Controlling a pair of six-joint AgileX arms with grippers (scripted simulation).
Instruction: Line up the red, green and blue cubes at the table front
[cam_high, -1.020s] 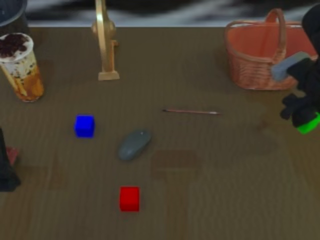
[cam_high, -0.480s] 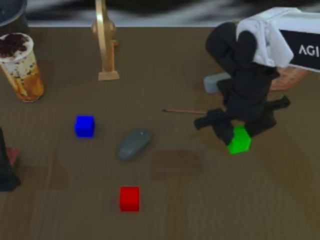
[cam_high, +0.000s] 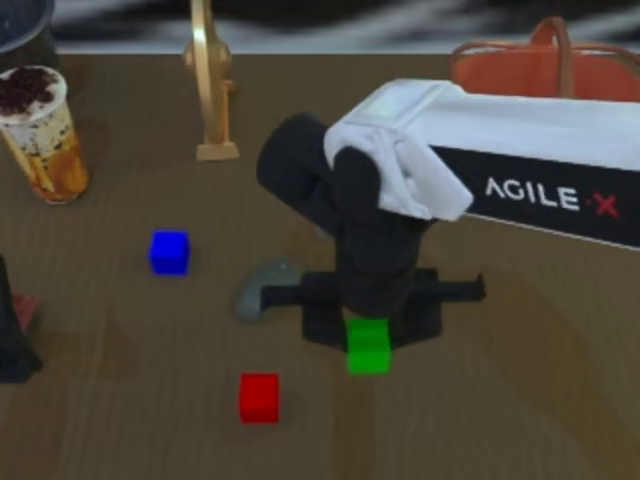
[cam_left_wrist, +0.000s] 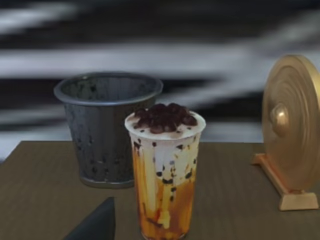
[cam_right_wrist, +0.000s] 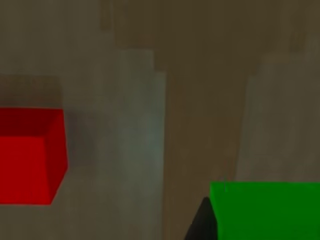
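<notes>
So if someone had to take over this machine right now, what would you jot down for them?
Right gripper: jaws shut on the green cube, over the table's front middle, right of the red cube.
Left gripper: parked at the left edge.
Red cube: already near the front.
Blue cube: farther back on the left, untouched.
Left to do: set green down beside red, then bring blue into the row.
</notes>
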